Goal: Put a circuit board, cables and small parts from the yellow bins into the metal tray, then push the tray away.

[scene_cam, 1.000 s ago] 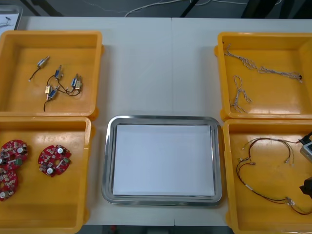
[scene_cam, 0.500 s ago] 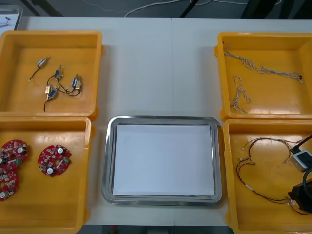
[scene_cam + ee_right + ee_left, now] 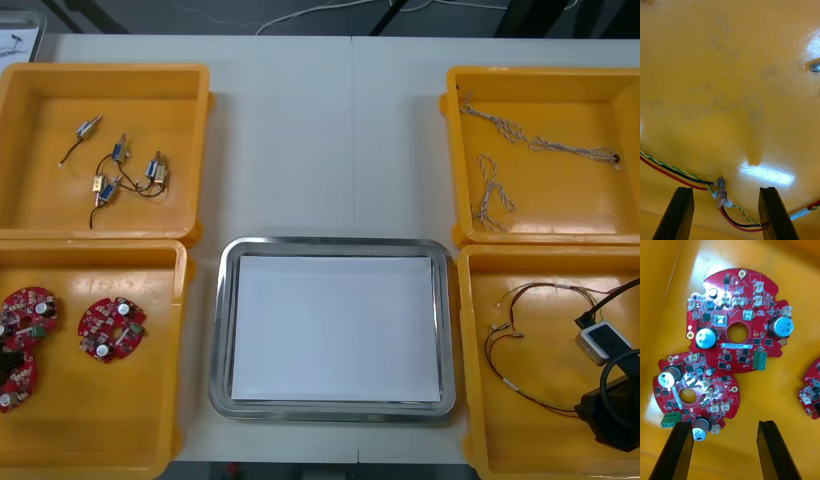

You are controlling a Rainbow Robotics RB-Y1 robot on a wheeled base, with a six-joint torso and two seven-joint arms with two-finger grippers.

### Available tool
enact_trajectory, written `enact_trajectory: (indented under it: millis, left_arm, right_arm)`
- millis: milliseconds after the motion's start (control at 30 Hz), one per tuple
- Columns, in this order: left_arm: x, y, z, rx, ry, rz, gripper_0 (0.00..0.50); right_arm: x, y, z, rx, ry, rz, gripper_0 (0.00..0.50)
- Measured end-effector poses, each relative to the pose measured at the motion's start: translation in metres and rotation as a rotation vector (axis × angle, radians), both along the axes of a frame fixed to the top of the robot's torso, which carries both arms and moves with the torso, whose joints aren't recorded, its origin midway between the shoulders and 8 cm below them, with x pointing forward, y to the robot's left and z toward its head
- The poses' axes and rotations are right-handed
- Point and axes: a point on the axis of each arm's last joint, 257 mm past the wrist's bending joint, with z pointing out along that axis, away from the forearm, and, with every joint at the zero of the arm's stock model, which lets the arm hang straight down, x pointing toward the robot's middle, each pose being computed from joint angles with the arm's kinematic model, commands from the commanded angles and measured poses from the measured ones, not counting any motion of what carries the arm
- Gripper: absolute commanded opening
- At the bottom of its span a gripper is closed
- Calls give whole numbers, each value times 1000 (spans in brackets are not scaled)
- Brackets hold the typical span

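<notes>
Now right gripper (image 3: pixel 726 215) released, low in near right yellow bin (image 3: pixel 545 445), fingers standing either side of red and yellow cable (image 3: pixel 721 195). Left gripper (image 3: pixel 724 453) likewise released, above two overlapping circuit boards (image 3: pixel 739 320) in near left yellow bin (image 3: pixel 110 410). Metal tray (image 3: pixel 330 243), white inside, mid-desk (image 3: pixel 320 140) between bins.

Light table (image 3: pixel 330 150), seamed down the middle; beyond its far edge, dark floor (image 3: pixel 150 15) crossed by a white cord (image 3: pixel 300 12) and a black strut (image 3: pixel 395 15).
</notes>
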Motion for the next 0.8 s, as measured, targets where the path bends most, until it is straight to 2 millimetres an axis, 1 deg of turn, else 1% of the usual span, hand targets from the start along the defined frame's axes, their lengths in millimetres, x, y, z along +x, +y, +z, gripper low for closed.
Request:
enact_trajectory:
  millis: [133,300,400,533,700,733,767,800]
  left_arm:
    - [-10,3,-7,34,16,-45,500]
    - [-17,5,-12,89,25,-124,500]
    - [-17,6,-12,92,19,-125,500]
    - [-11,8,-9,97,-9,-118,500]
    - [-10,9,-12,94,-19,-101,500]
    - [-11,10,-13,93,-18,-97,500]
    - [-12,10,-15,91,-16,-92,500]
    - [-13,11,-17,88,-14,-87,500]
  right_arm:
    - [-2,-3,-2,-13,2,-4,500]
    - [-6,-11,-4,-40,3,-9,500]
    - [-7,-12,-5,-41,0,-11,500]
    - [-3,-17,-12,-29,-18,-27,500]
    - [-7,-19,-19,-31,-4,-33,500]
    - [-7,-19,-19,-33,-3,-32,453]
    - [-7,-19,-20,-34,-3,-31,386]
    - [-7,-19,-20,-34,-2,-31,271]
